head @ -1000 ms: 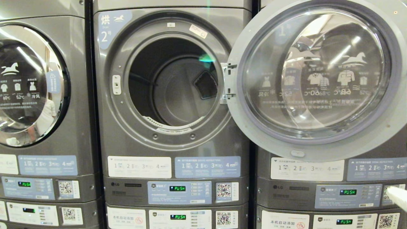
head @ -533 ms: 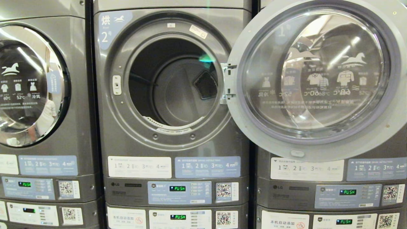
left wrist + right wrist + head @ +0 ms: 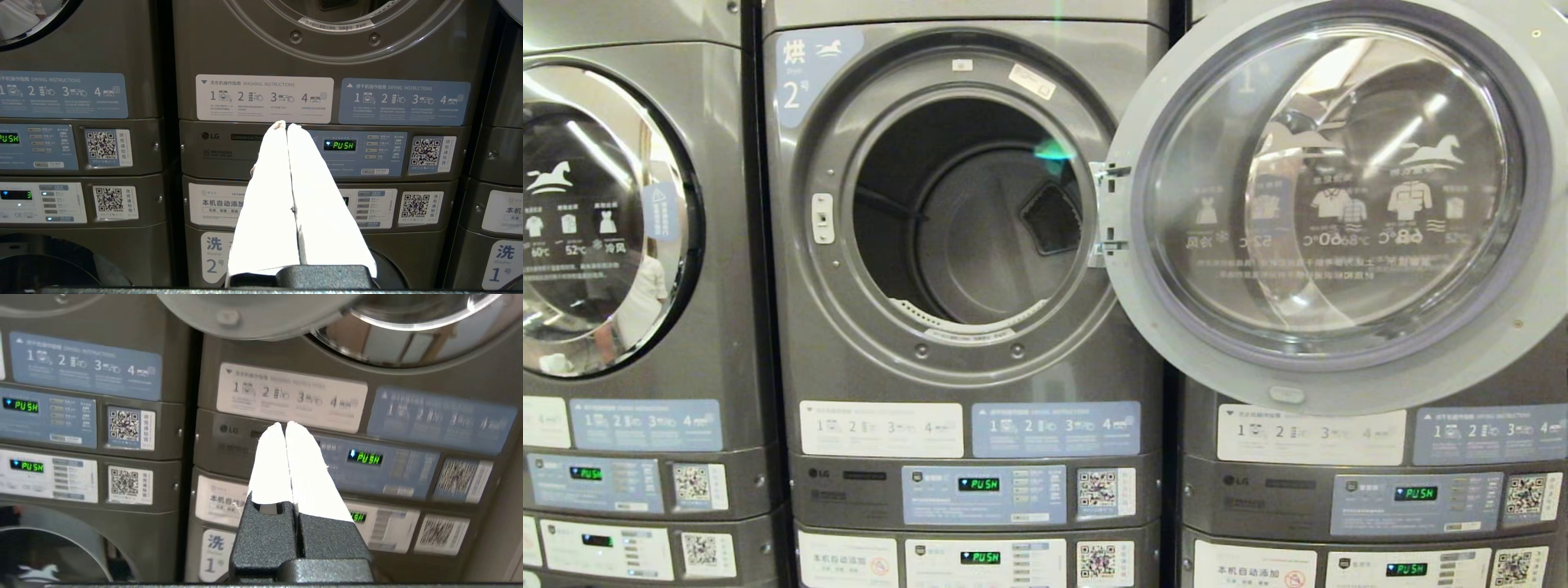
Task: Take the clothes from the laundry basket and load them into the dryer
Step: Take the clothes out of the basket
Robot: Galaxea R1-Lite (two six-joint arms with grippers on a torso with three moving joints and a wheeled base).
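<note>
1. On the left stands a neighbouring machine with its round door shut; it plays no part here.
2. In the middle is the dryer, marked with a 2 at its top left corner. Its drum gapes open, dark and bare, with no cloth visible inside.
3. To the right, the dryer door is swung fully wide on its hinge, hanging across the front of the next machine and clear of the opening.
4. Neither arm appears from the head. The left claw has its white fingers pressed together on nothing, pointing at the control panel below the drum.
5. The right claw is likewise pressed shut and empty, aimed at the panel of the machine to the right, below the lower rim of the open door.
6. The laundry basket and the clothes show in no view, so where they lie I cannot tell.
7. My reading: the door-opening step looks done and loading has not begun. The next move likely calls for finding the basket, spreading one claw, pinching a garment, and carrying it past the door's edge into the drum.
</note>
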